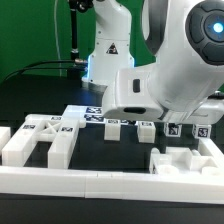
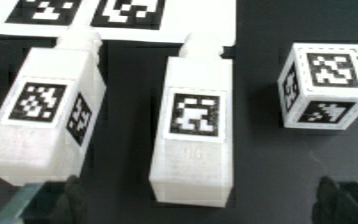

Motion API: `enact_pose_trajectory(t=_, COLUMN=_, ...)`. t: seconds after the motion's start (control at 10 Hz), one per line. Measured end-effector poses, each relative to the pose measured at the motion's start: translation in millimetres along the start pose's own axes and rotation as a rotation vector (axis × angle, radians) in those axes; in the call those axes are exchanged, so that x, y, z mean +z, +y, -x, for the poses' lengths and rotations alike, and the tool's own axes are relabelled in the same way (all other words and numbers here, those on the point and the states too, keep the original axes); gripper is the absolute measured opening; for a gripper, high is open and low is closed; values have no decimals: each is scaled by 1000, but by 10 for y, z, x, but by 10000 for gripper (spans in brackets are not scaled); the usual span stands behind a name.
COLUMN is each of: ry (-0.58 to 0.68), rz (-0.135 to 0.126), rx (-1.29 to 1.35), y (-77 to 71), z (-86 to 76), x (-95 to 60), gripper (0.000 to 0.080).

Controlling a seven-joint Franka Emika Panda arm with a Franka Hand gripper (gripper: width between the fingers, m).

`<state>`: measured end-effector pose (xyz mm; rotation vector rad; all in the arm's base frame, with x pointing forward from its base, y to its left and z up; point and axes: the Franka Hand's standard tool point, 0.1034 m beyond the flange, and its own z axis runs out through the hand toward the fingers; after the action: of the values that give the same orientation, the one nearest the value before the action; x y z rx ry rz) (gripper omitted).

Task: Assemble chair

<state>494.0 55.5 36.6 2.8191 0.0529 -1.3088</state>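
Note:
In the wrist view three white chair parts with black tags lie on the black table: a long block (image 2: 48, 105), a second long block (image 2: 197, 115) and a short cube-like piece (image 2: 323, 85). My gripper (image 2: 197, 207) is open above them, and its dark fingertips (image 2: 51, 206) stand either side of the near end of the middle block without touching it. In the exterior view the white hand (image 1: 135, 95) hangs over a row of small tagged parts (image 1: 146, 129). The fingers are hard to make out there.
A large H-shaped white part (image 1: 40, 142) lies at the exterior view's left and another slotted white part (image 1: 185, 160) at its right. A long white rail (image 1: 100, 182) runs along the front. The marker board (image 1: 85, 113) lies behind the parts and also shows in the wrist view (image 2: 114, 14).

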Motion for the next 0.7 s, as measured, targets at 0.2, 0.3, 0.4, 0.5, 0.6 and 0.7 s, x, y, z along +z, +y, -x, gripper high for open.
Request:
enact_pose_trajectory(t=0.2, ry=-5, rz=6, rx=14, y=-45, z=-11, x=194, gripper=649)
enact_pose_trajectory(t=0.3, ry=-25, rz=8, rx=15, y=-47, z=15, x=292, gripper=649)
enact_pose_trajectory(t=0.4, ry=-27, rz=8, rx=18, y=-45, z=9, x=355, gripper=649)
enact_pose_trajectory(t=0.5, ry=-29, rz=12, rx=16, y=-57, z=1, x=401, gripper=649)
enact_pose_trajectory(t=0.6, ry=-32, rz=14, rx=13, y=-72, z=-5, x=421, gripper=649)
enact_pose_trajectory(t=0.7, ry=-31, rz=13, rx=13, y=-68, z=-7, x=417, gripper=649)
